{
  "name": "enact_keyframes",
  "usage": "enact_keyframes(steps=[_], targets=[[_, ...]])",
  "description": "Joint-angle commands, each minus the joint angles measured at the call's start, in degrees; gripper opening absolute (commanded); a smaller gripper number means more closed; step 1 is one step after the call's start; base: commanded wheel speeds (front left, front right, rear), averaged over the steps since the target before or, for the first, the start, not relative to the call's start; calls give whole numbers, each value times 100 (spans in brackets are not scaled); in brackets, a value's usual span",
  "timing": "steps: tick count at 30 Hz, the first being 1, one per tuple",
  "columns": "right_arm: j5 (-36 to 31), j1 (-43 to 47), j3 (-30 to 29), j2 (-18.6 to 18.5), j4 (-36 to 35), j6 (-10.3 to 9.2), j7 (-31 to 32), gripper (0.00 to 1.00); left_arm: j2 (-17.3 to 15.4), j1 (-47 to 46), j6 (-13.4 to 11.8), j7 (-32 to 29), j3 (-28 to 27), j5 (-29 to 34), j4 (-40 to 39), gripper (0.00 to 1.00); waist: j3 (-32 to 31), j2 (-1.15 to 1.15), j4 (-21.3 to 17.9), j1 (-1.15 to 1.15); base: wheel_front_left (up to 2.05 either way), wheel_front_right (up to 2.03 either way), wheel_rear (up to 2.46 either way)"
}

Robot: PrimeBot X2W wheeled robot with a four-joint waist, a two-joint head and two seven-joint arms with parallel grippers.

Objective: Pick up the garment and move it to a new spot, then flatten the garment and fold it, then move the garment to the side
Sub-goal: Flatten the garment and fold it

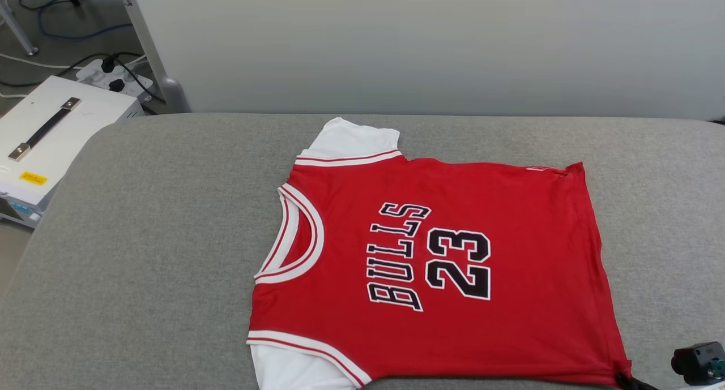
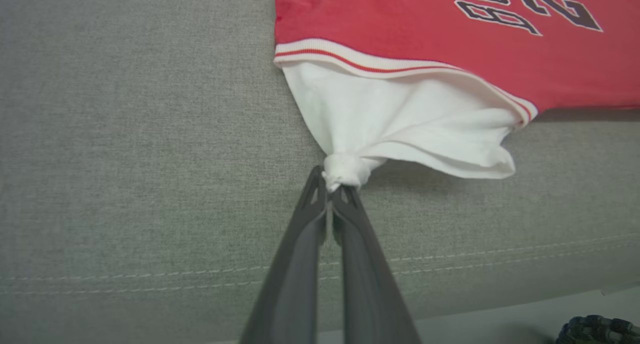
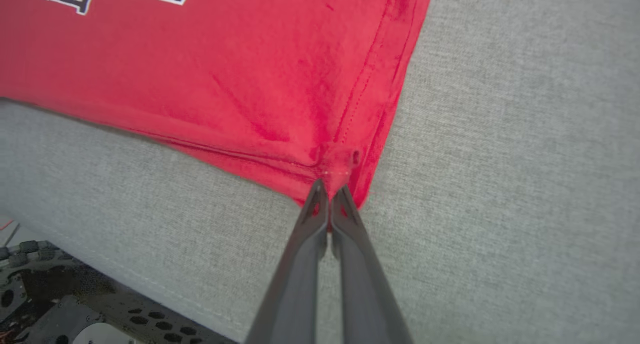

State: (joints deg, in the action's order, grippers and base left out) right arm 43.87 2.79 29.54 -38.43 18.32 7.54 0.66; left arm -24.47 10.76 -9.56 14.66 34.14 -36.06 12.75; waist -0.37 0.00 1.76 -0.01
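- Head view first: the garment (image 1: 442, 254) lies spread face up on the grey padded table (image 1: 141, 237), a little right of centre. Its neck opening points to the robot's left and its hem to the right, so "BULLS" and "23" read sideways.
- At the table's back edge the far sleeve (image 1: 354, 141) lies flat and white, with the striped trim showing where it meets the red.
- Over to the left wrist view, where the left gripper (image 2: 334, 181) has its two dark fingers pressed together, clamped on the tip of the near sleeve (image 2: 400, 114). The white cloth is bunched into a small knot right at the fingertips, and the sleeve's loose edge curls up and throws a shadow on the grey.
- Right wrist view now. The right gripper (image 3: 329, 189) is pinched shut on the near hem corner of the red body, and creases fan out from the pinch.
- Beyond the table on the robot's left, a white box (image 1: 51, 135) with a dark handle sits low down, and a power strip (image 1: 116, 76) with plugs lies behind it.
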Motion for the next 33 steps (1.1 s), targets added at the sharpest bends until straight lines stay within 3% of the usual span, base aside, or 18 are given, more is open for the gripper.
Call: enact_keyframes(steps=[1,5,14,15,27,33], targets=[[-58,116,-184,40,-107,-5,55,0,-52,-5,-56,21,-23,-34,-52,0,26,0,7,1,0,0,0],[-314,194,-838,322,-555,-5,300,0,-160,-657,28,-56,60,287,-226,0,215,0,8,1,0,0,0],[-567,-243,-1551,657,-1099,-5,613,0,-254,-2203,360,-308,63,668,-131,0,805,0,-127,1,0,0,0],[-626,-466,-1703,731,-1197,-5,692,0,-257,-2692,463,-339,-7,701,34,0,1067,0,-203,1,0,0,0],[-708,-1400,-1918,869,-865,-5,826,0,14,-4097,921,-199,-32,787,1288,0,2029,0,-294,1,0,0,0],[-768,-1641,-1698,913,-537,-5,826,0,217,-4367,1136,-99,54,797,2166,0,2222,0,-274,1,0,0,0]])
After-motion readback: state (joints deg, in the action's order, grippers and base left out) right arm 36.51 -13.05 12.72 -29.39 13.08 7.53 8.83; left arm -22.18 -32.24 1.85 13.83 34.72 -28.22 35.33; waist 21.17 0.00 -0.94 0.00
